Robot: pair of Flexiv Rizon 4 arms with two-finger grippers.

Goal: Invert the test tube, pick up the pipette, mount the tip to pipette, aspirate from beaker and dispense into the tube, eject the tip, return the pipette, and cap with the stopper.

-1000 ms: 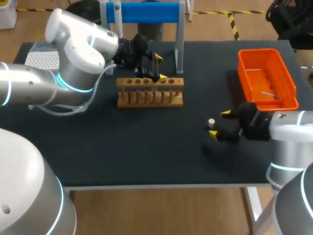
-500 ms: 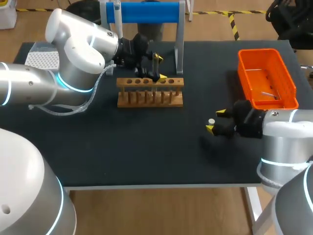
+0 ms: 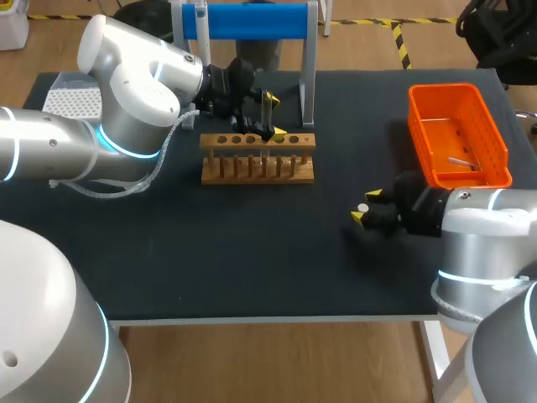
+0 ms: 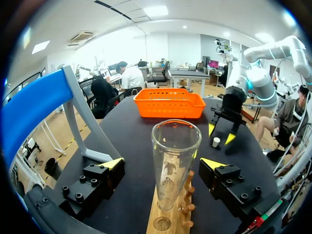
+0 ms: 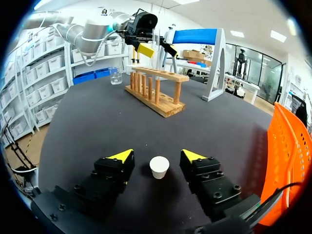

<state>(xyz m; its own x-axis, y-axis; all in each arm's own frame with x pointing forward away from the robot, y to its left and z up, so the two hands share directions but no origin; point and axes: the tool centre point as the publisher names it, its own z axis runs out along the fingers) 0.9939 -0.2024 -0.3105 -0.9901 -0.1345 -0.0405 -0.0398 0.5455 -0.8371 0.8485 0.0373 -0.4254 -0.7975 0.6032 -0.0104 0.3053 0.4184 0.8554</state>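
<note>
A clear glass test tube [image 4: 174,161] stands mouth up in the wooden rack [image 3: 258,158]. My left gripper [image 4: 163,164] is open around the tube, with a gap on each side. In the head view this gripper [image 3: 270,116] sits at the rack's back edge. A small white stopper [image 5: 159,166] stands on the black table between the fingers of my right gripper [image 5: 158,157]. Black table shows on both sides of the stopper, so the fingers are not touching it. From above, the stopper [image 3: 362,206] sits between the yellow tips of the right gripper [image 3: 364,207].
An orange basket [image 3: 460,134] stands at the right rear, close behind my right arm. A blue-topped stand [image 3: 252,21] rises behind the rack. A white tip box [image 3: 71,101] sits at the far left, and a small beaker [image 5: 115,75] is beyond the rack.
My right gripper has slid left until its fingers straddle the stopper, and they have narrowed toward it. The left arm and the tube have not moved.
</note>
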